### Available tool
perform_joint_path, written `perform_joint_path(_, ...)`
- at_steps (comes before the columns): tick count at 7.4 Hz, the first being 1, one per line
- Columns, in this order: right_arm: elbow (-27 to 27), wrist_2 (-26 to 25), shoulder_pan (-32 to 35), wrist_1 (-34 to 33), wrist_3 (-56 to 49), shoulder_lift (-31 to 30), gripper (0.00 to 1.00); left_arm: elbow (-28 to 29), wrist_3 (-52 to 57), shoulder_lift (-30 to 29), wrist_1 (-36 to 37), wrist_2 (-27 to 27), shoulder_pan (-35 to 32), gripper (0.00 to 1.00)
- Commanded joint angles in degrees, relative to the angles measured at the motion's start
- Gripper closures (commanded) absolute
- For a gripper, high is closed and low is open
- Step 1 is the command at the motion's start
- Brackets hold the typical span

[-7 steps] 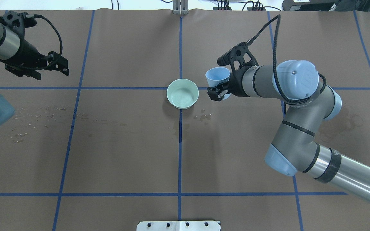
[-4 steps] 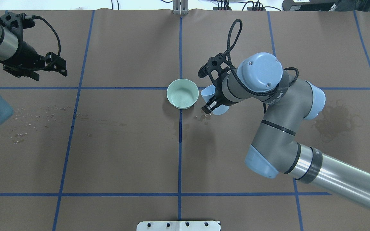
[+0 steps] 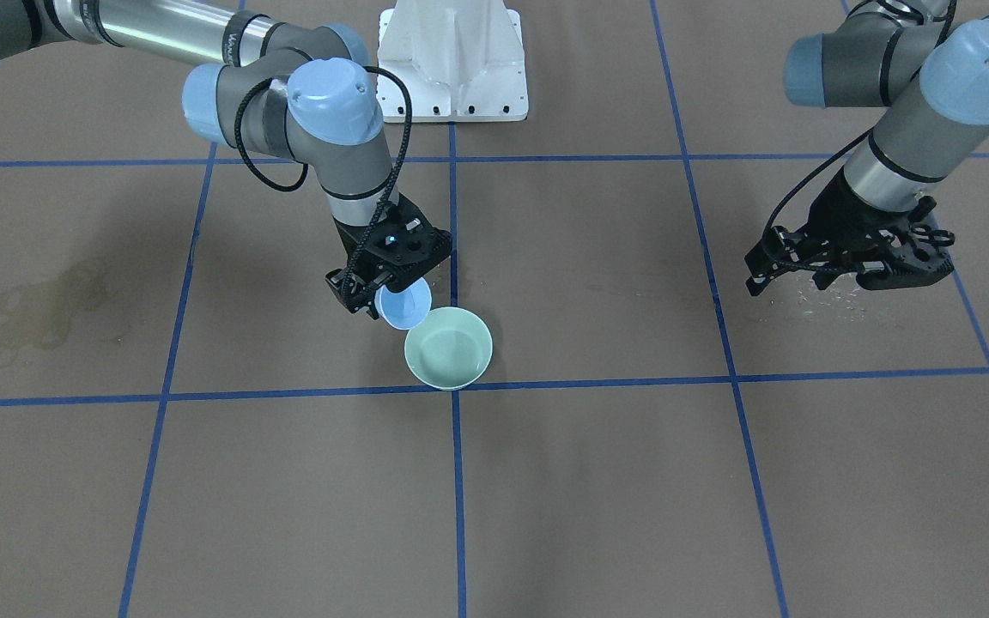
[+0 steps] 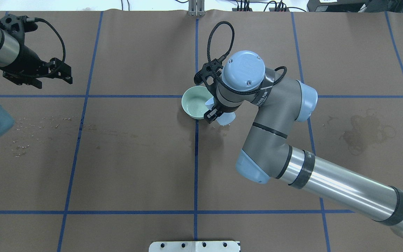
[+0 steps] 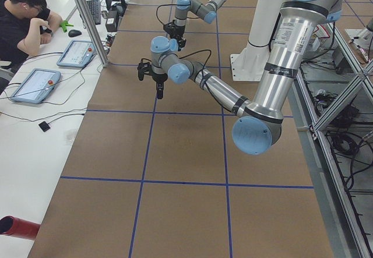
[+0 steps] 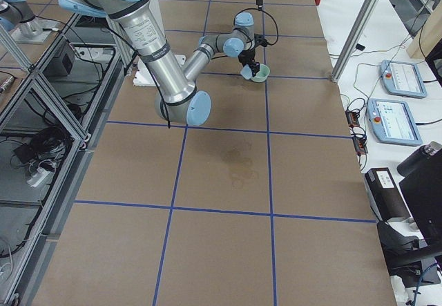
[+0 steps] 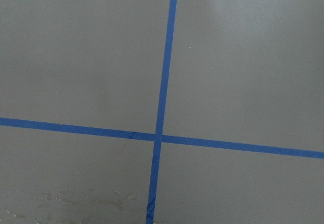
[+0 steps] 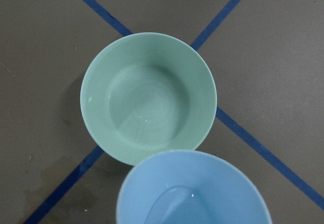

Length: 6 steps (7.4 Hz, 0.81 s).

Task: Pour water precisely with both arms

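Observation:
My right gripper (image 4: 215,113) is shut on a light-blue cup (image 4: 227,119) and holds it tilted beside a pale-green bowl (image 4: 193,104) at the table's middle. In the front view the cup (image 3: 404,307) leans at the far left rim of the bowl (image 3: 449,348), under the gripper (image 3: 385,296). In the right wrist view the cup's rim (image 8: 192,193) overlaps the edge of the bowl (image 8: 148,97). Water (image 8: 144,120) shows in the cup and as faint glints in the bowl's bottom. My left gripper (image 4: 68,74) is open and empty, far to the left above bare table (image 3: 756,273).
Small wet specks (image 4: 37,122) lie on the brown paper at the left. A dried ring stain (image 4: 366,129) marks the right side. Blue tape lines (image 7: 161,133) cross the table. The white pedestal (image 3: 452,60) stands at the robot's edge. An operator (image 5: 26,22) sits beyond the table.
My right arm has swung left with the blue cup, from beside the bowl to its rim, and has tilted the cup toward it. The left arm has barely moved.

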Motion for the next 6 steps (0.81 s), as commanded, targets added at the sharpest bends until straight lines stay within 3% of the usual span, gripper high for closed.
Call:
perform_joint_path(1, -8.1, 1.8, -0.1, -6.5, -0.1, 8.5, 1.0, 0.1, 0.0, 0.0, 0.0, 0.0, 0.0, 0.0)
perform_joint_path(3, -12.1, 1.4, -0.8, -12.0, -2.2, 11.6, 1.0, 0.0, 0.0, 0.0, 0.0, 0.0, 0.0, 0.0)
perform_joint_path(6, -13.8, 0.7, -0.8, -20.8, -5.6, 13.7, 1.0, -0.3, 0.1, 0.0, 0.0, -0.1, -0.1, 0.0)
